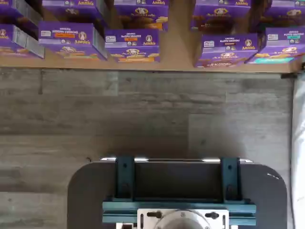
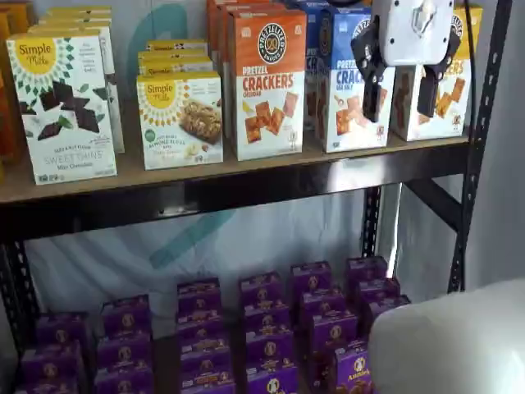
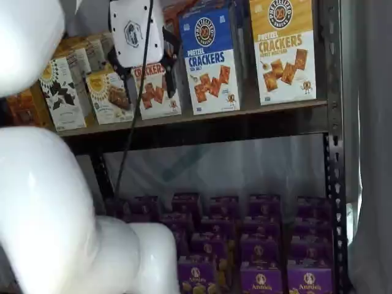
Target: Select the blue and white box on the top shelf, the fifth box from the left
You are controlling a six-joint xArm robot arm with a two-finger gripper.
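Gripper (image 2: 399, 92) hangs before the blue and white box (image 3: 211, 58) on the top shelf (image 2: 246, 185) (fingers parted wide, holding nothing).

- The gripper (image 2: 399, 94) hangs from the upper edge in a shelf view, its white body above and its two black fingers (image 2: 372, 92) pointing downward.
- A plain gap shows between the two fingers, and nothing sits between them: the jaws stand apart and empty.
- A dark cable (image 2: 467, 41) runs down beside the white body.
- In a shelf view the gripper's white body (image 3: 136, 30) shows its broad face, with a cable (image 3: 131, 122) trailing below it; its fingers can be made out there.
- The arm's white links (image 3: 43, 202) fill the near left of that view, blurred and close to the camera.
- A rounded white link (image 2: 451, 341) shows at the lower right corner in a shelf view.
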